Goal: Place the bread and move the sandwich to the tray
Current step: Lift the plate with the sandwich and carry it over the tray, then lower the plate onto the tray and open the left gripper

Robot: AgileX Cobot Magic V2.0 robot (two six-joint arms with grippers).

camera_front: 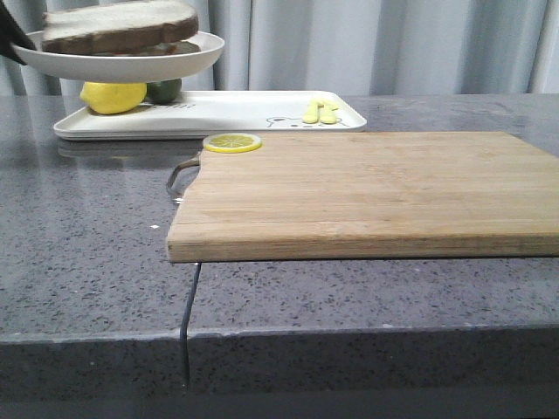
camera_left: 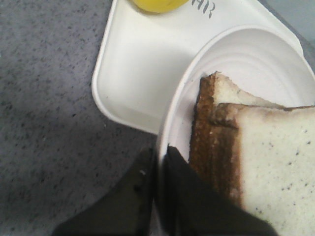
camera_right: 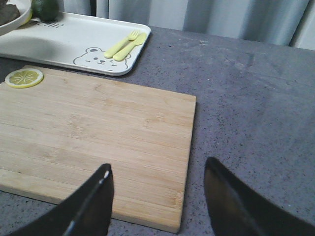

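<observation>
left tool (camera_left: 158,162) clamped on dish (camera_left: 246,64) rim, right tool (camera_right: 157,196) partly open

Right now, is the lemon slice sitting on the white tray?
No, the lemon slice lies on the far left corner of the wooden cutting board, just in front of the tray.

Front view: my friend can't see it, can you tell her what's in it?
The left gripper holds a white dish with the sandwich above the tray. A lemon slice sits on the wooden cutting board.
</observation>
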